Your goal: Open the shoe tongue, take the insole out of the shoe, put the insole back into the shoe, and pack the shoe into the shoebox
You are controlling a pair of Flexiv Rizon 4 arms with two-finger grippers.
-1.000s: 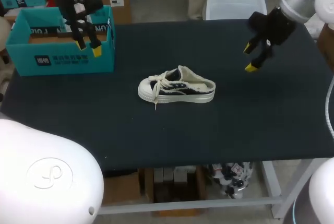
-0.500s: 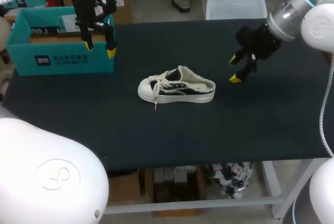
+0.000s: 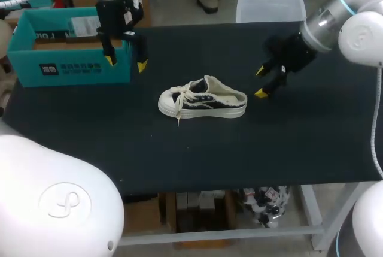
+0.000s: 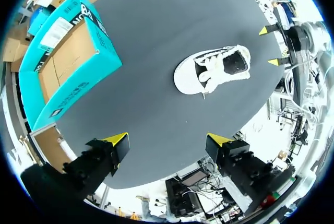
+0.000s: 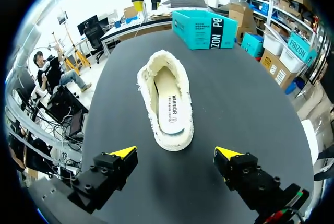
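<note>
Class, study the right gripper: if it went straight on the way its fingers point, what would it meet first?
Probably the heel end of the shoe, which lies directly ahead of the open right gripper with nothing between. Its height is unclear, so it could touch the table first.

You see a black-topped table (image 3: 311, 143) filling the head view, with its pale metal frame showing under the front edge at six o'clock.

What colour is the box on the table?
The shoebox is teal outside and plain brown cardboard inside. The left wrist view shows it best.
</note>
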